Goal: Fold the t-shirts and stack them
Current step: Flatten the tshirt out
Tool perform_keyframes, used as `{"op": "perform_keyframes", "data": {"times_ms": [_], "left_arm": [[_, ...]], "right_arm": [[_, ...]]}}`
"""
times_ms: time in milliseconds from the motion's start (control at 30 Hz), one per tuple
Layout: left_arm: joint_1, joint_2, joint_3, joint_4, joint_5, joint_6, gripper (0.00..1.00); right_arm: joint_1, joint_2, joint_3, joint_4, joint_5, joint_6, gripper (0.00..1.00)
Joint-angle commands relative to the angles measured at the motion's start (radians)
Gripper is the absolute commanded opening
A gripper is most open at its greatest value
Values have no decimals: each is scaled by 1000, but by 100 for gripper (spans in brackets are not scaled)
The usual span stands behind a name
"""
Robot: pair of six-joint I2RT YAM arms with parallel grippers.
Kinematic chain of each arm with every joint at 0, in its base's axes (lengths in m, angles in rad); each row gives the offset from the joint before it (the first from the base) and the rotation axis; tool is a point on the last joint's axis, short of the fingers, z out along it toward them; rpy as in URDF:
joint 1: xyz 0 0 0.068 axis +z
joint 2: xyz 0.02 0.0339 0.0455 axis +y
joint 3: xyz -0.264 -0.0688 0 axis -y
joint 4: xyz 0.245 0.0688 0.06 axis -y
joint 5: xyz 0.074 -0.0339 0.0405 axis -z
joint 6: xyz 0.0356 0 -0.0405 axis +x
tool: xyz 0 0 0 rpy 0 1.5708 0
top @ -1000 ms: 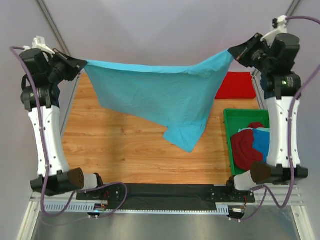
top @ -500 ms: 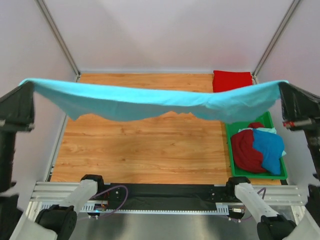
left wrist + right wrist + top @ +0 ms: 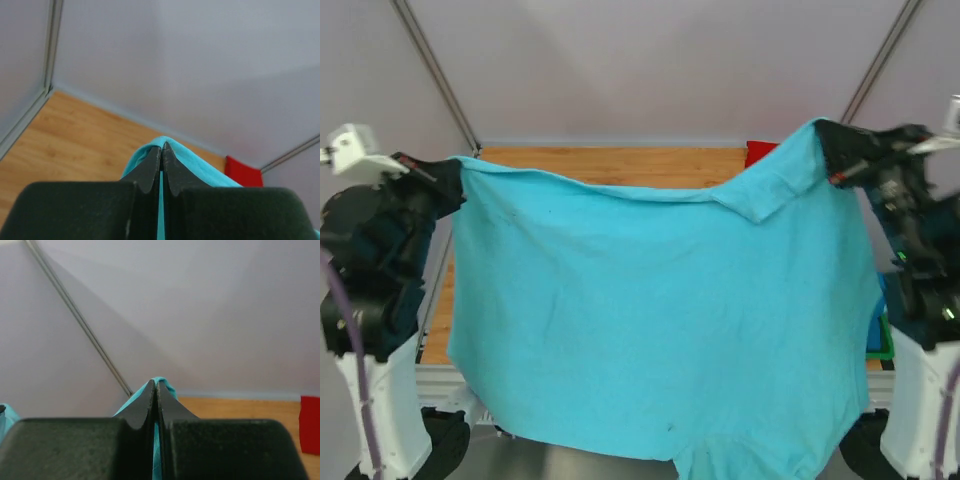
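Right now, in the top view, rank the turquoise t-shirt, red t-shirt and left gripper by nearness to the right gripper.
1. Turquoise t-shirt: clamped in the right gripper.
2. Red t-shirt: just left, far on the table.
3. Left gripper: across, far left.

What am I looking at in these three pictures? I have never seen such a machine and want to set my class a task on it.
This is a robot with two arms fixed at the near edge of a wooden table. The wide picture comes from a camera above and behind the arms. The other two come from a small camera on each wrist, looking along that arm's own tool. The left tool and the right tool are each shut on one end of the top edge of a turquoise t-shirt, holding it spread in the air like a curtain, so it hides most of the table. At the table's far right lies a red t-shirt.
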Motion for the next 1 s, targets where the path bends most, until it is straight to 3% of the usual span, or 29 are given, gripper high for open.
{"op": "perform_keyframes", "data": {"times_ms": [0,33,133,400,500,700,967], "left_arm": [[-6,31,-213,6,-34,38,0],[-6,11,-375,43,-38,36,0],[-6,17,-613,164,-60,24,0],[39,256,-922,535,-25,-37,0],[123,438,-917,661,108,-68,0],[192,786,-643,610,187,-18,0],[230,903,-509,550,250,7,0]], "right_arm": [[7,150,-254,91,-74,32,0],[7,174,-315,131,-89,33,0],[8,264,-485,291,-103,41,0],[3,582,-602,526,-95,-11,0],[-4,744,-511,514,-109,-10,0],[-7,1004,-265,385,-127,-7,0],[-35,1093,-76,147,-136,12,0]]}}
